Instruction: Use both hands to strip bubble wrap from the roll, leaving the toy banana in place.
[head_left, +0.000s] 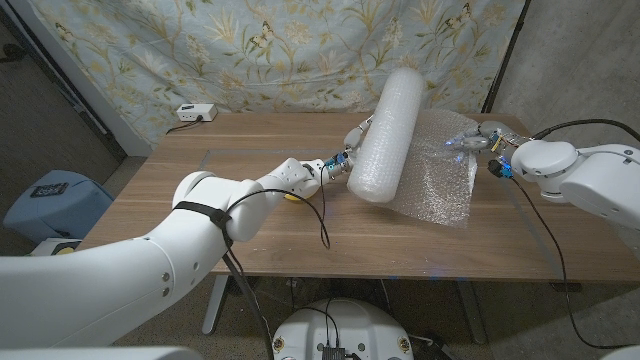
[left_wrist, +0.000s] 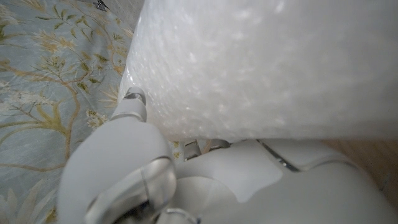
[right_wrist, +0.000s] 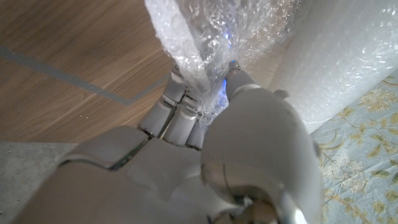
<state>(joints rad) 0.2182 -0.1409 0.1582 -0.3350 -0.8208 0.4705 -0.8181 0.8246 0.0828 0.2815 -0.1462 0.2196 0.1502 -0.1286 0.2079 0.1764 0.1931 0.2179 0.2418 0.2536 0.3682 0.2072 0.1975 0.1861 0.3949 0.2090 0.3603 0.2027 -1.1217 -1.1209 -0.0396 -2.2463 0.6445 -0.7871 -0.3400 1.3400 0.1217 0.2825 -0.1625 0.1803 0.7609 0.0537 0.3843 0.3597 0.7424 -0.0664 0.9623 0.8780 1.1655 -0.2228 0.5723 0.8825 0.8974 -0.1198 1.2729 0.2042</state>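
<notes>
Nearest the table's (head_left: 250, 150) front edge, the left arm reaches in from the front left corner, and a small yellow shape beside its forearm, probably the toy banana (head_left: 291, 196), lies on the wood toward the middle of the table, mostly hidden by the arm and well apart from the unrolled sheet. Further in, the left hand (head_left: 338, 165) presses against the left side of the bubble wrap roll (head_left: 387, 130), which lies slanted from the table's middle toward the far right; the left wrist view shows its fingers (left_wrist: 134, 106) curled against the roll's side, seemingly to brace it so it cannot turn or slide. To the right, 1 loose sheet of bubble wrap (head_left: 440, 175) spreads from the roll toward the right edge. Farthest, the right hand (head_left: 478, 139) pinches the sheet's gathered edge between its fingertips (right_wrist: 239, 78), apparently to draw more wrap away while the roll stays anchored.
</notes>
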